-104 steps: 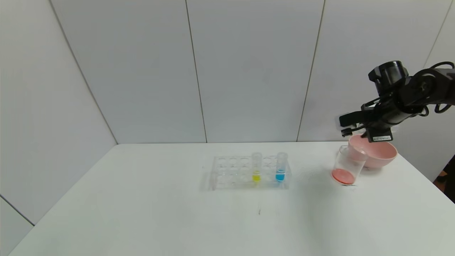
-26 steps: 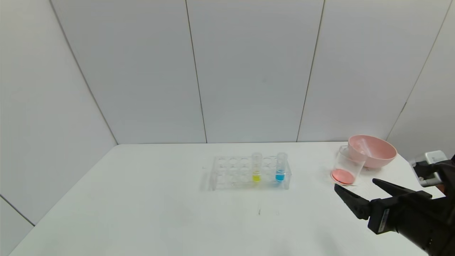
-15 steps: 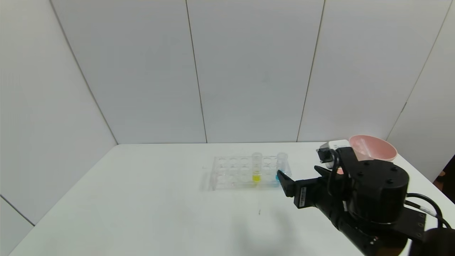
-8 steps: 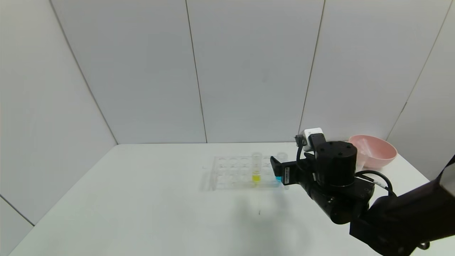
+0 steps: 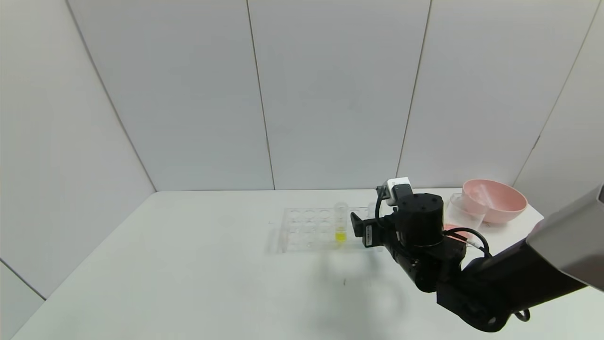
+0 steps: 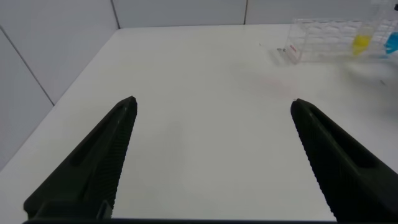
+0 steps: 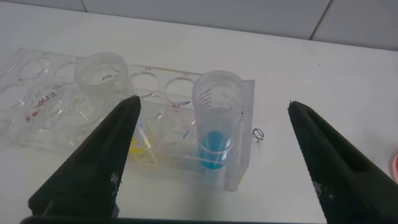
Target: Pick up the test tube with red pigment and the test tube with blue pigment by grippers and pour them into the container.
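The blue tube (image 7: 216, 127) stands upright in the end hole of the clear rack (image 7: 74, 121), in the middle of the right wrist view, with bright blue liquid at its bottom. The right gripper (image 7: 211, 158) is spread wide, its two black fingers (image 7: 93, 165) low at the left and right of that frame, with the tube between them and touching neither; it holds nothing. A yellow tube (image 7: 102, 78) stands two holes along the rack, toward the upper left. In the head view the right gripper (image 5: 361, 229) sits at the rack's right end, right of centre, and hides the blue tube there. Behind the arm, at the right of the frame, the clear cup (image 5: 465, 212) shows reddish liquid low down, though the arm covers much of it, just beside a pink bowl (image 5: 495, 200). The left gripper (image 6: 211, 155) hangs spread wide over bare white table (image 6: 199, 93), empty, with the rack in the upper right corner of its view.
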`<action>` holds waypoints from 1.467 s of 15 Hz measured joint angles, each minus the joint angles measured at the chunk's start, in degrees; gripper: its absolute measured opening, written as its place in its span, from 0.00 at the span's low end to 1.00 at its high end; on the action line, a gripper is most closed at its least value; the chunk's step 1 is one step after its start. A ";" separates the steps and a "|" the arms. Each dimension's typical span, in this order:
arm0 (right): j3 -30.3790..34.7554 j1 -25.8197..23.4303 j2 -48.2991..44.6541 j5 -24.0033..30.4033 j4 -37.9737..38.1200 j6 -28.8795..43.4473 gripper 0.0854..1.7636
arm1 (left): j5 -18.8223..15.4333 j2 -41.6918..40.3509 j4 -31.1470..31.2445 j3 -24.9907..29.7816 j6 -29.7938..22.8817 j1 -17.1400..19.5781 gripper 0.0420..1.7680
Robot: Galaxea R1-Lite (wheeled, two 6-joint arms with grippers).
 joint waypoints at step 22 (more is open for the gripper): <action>-1.18 0.00 0.37 -0.11 0.38 -0.20 0.24 | 0.00 0.00 0.00 0.00 0.00 0.00 1.00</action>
